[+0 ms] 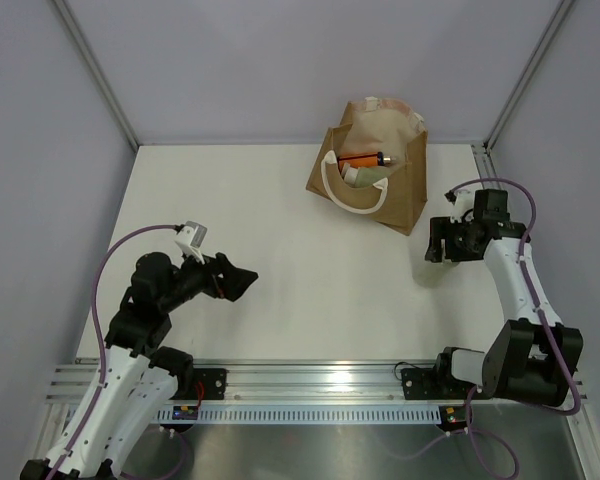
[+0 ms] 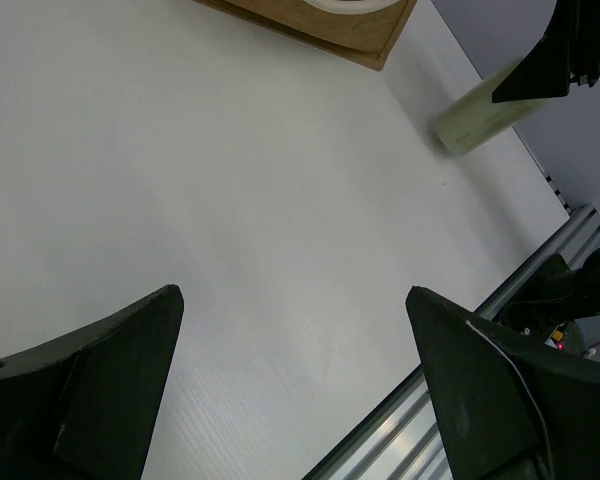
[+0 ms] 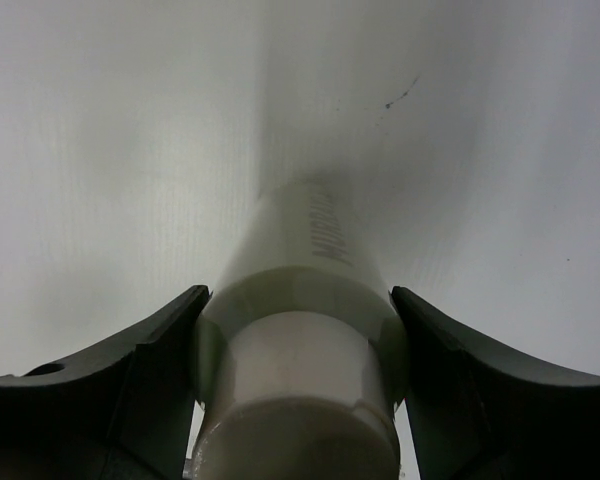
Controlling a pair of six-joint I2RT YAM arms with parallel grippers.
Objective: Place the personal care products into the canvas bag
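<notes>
I've got the pale olive bottle (image 3: 310,235) low over the table (image 1: 270,230), just right of the canvas bag (image 1: 405,195), with its base pointing down. My worry is the lift. The body is smooth and round, so it could slip or swing, then clip the bag's rim or rope handle (image 1: 352,195) and drop outside. My right gripper (image 3: 298,298) is clamped on its shoulder beside the cream cap (image 3: 298,420). An orange bottle (image 1: 363,159) lies in the bag. My left gripper (image 2: 295,295) hangs wide apart, holding nothing.
</notes>
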